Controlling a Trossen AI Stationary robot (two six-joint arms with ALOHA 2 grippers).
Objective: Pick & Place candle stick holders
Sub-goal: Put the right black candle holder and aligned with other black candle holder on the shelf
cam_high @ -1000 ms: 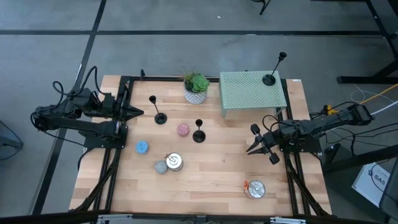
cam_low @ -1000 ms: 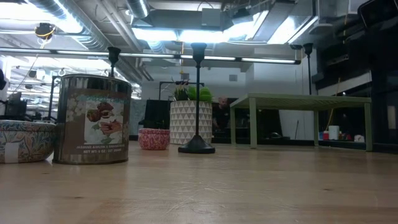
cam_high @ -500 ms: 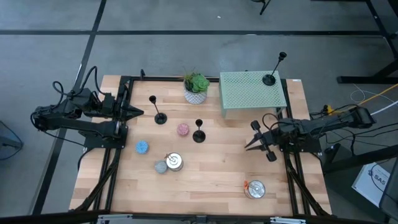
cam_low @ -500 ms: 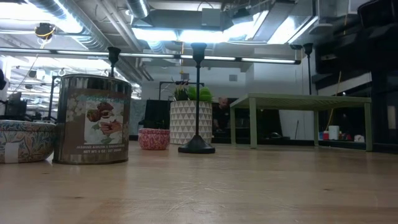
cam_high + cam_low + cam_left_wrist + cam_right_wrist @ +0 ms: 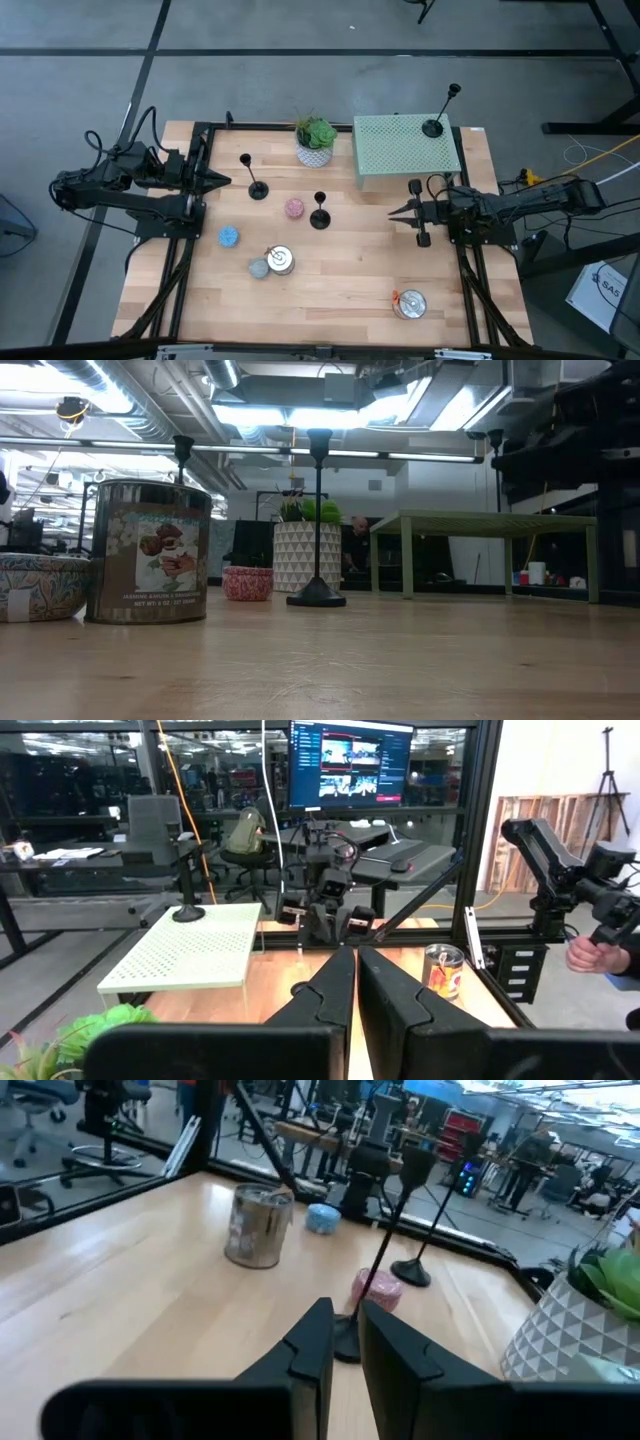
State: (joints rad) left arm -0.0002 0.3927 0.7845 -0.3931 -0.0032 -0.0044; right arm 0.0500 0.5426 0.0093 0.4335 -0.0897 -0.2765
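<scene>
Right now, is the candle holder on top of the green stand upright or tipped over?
Upright. The candle holder stands on its round base on the green stand, with its stem rising to the knob; the left wrist view shows it vertical too.

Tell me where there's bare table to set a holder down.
Widest bare patch: the near strip between the tin and the tin at the right. Also bare: the middle between the holder and the right gripper. Crowded: the cluster around the pink candle, blue candle, holder and plant.

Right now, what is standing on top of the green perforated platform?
One black candle stick holder stands upright near a corner of the green platform. Nothing else is visible on it.
</scene>
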